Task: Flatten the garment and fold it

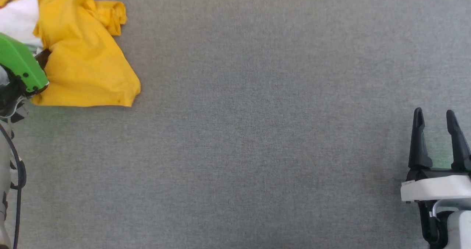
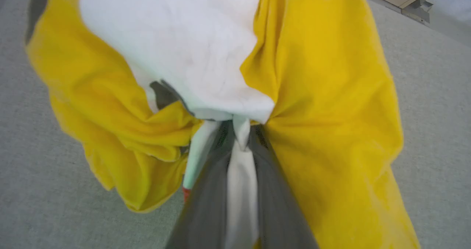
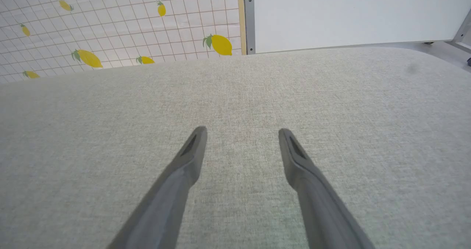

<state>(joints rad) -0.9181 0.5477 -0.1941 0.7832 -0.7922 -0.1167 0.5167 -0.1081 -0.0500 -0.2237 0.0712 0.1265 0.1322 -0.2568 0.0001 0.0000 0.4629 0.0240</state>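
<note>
L gripper (image 2: 241,136) is clamping the garment (image 1: 84,61): fingers (image 2: 206,204) are pinching a white fold, w/ yellow cloth bunching on both sides. Garment is lying crumpled at the far-left top of the grey table (image 1: 257,138) in head view, partly under the green wrist cover (image 1: 22,63). R gripper (image 1: 434,112) is sitting lower right w/ jaws spread wide, gripping nothing, pointing over the grey table, well apart from the garment.

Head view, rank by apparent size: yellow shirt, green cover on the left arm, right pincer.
1. garment: clearly largest.
2/3. green cover and right pincer: look about alike, and both are cut off by the frame edge, so not ranked.
</note>
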